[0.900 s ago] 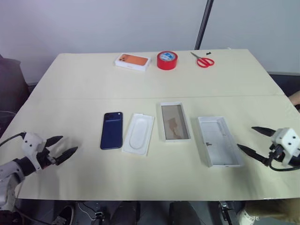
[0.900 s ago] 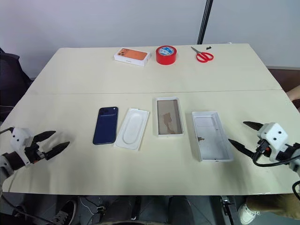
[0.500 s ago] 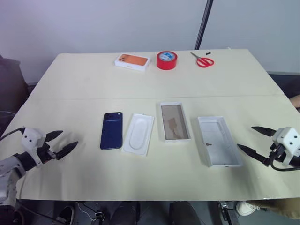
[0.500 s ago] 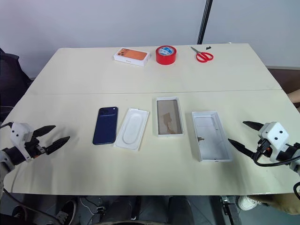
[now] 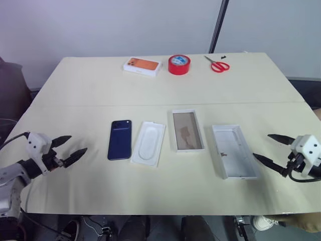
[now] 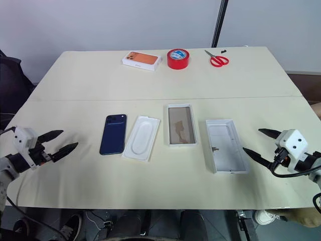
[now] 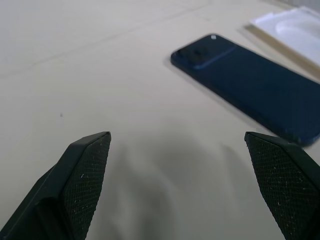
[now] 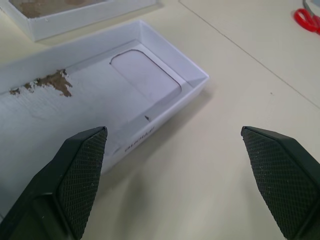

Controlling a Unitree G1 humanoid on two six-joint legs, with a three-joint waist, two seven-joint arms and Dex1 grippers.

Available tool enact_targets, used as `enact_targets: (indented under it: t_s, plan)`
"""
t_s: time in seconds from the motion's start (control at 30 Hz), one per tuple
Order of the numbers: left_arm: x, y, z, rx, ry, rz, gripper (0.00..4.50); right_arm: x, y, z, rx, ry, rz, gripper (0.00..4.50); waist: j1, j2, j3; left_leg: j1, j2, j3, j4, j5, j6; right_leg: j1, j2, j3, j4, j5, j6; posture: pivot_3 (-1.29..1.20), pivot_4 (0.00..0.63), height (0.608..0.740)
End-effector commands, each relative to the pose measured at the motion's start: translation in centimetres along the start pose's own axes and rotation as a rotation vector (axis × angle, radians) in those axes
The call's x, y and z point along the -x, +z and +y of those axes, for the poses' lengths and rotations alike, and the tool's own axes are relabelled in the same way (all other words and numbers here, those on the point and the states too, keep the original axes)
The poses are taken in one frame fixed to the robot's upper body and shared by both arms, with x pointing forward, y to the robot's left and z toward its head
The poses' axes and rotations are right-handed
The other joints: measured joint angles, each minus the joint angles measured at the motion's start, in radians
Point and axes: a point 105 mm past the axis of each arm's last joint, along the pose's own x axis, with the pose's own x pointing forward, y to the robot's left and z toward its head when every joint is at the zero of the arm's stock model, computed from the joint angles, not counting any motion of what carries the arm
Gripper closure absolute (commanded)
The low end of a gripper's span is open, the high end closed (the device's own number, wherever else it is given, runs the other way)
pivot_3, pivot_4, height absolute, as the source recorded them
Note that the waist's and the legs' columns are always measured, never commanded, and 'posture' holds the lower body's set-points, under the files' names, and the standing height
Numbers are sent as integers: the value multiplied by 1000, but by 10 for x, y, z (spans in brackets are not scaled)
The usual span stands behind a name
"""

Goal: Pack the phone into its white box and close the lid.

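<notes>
Left tool [image 5: 74,145] wide open, empty, hovering low over the surface [image 5: 90,85], near the phone [image 5: 119,139] on its outer side, not touching. Right tool [image 5: 270,149] also spread wide, holding nothing, just beyond the lid [image 5: 233,150]. Landmark: white box [image 5: 187,130], open, tan floor up. Phone lies flat two places to its left, moulded insert [image 5: 148,142] between them. Lid sits just right of the box, open side up. Orange-picture box [image 5: 142,65], tape roll [image 5: 179,64], scissors [image 5: 217,65] well behind the box. Step looks like approach to pick the phone; nothing packed yet. Next move likely needs the left tool to close in and grip the phone's thin edges.
</notes>
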Motion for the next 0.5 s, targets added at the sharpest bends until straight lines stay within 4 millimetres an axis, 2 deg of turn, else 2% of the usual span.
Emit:
enact_targets:
  t_s: [0.03,0.13,0.27,0.4,0.5]
  plan:
    - [-4,9,-3,-21,-11,-2,0,-4,13,-1,34,-2,-44,14,-1,0,0,0,0,0,0,0,0,0,0,0,0,0,0,0,150,740]
    - [-11,14,-11,4,-39,10,0,-12,26,3,67,24,-77,14,-2,0,0,0,0,0,0,0,0,0,0,0,0,0,0,0,150,740]
    - [-35,34,-46,113,-152,-15,0,-44,69,19,121,92,-217,14,-4,0,0,0,1,0,0,0,0,0,0,1,0,0,0,0,150,740]
    - [-58,38,-72,272,-219,38,0,-71,93,38,139,144,-297,14,1,0,0,0,0,0,1,0,0,0,0,1,0,0,0,0,150,740]
    - [-72,43,-88,383,-262,45,0,-85,102,42,144,146,-327,14,6,-1,0,0,0,-1,1,0,0,0,0,1,0,0,0,0,150,740]
